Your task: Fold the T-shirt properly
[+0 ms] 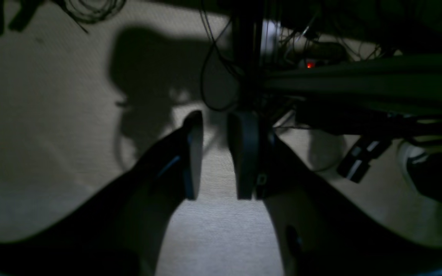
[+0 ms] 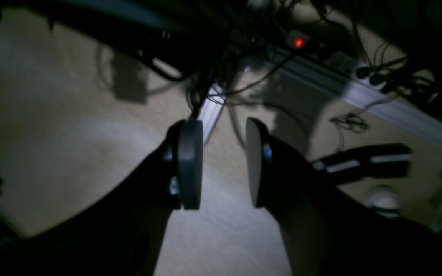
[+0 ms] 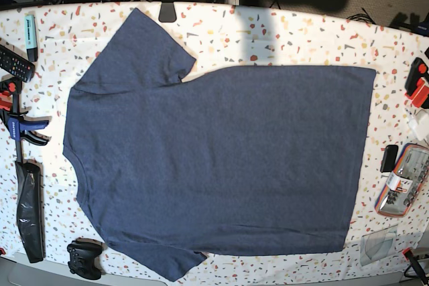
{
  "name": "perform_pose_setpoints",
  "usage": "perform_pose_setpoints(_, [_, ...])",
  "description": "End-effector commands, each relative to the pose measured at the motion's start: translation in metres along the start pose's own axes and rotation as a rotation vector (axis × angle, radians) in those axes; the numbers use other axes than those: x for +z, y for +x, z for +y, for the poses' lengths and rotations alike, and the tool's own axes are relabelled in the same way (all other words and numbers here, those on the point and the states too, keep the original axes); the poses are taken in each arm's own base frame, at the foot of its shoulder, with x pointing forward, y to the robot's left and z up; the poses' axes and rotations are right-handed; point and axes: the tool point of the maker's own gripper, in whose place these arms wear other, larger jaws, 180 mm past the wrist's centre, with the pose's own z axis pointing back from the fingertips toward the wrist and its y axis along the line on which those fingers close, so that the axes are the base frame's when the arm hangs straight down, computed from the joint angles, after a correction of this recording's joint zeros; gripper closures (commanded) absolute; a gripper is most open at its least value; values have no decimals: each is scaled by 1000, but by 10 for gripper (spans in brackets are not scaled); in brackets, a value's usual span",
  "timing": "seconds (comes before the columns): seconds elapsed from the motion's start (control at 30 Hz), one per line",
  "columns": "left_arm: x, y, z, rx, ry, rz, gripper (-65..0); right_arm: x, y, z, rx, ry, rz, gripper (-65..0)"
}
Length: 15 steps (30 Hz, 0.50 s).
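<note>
The T-shirt (image 3: 221, 159) lies spread flat on the speckled table (image 3: 295, 38), plain navy side up. Its neck end is at the left, its hem at the right, and one sleeve points to the far edge and the other to the near edge. Neither arm appears in the base view. In the left wrist view my left gripper (image 1: 215, 157) hangs open over beige carpet, with nothing between its fingers (image 1: 194, 153). The right wrist view shows my right gripper (image 2: 224, 165) open too, empty, above the same kind of floor. Neither wrist view shows the shirt.
On the table's left edge lie a remote (image 3: 13, 61), a clamp (image 3: 17, 122), a black sleeve (image 3: 30, 216) and a game controller (image 3: 85, 259). At the right edge sit a clear case (image 3: 402, 189) and a red tool (image 3: 419, 82). Cables and a lit power strip (image 2: 299, 41) are at the far edge.
</note>
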Motion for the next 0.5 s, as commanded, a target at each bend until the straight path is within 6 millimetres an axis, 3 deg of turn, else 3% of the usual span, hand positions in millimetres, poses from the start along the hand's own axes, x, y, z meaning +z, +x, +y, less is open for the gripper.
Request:
perform_pose_setpoints(0.0, [10,5,2,-11,3,-21,-150,9,0,6,6,17,-12,-197])
perform_pose_setpoints(0.27, [40,48,-7,-138,0,-101,-150,51,18,8,125,34,-38,-197])
perform_pose_setpoints(0.47, [48,71,-11,-298,20,-79,-151,73,41,-1,240,18,-25,-197])
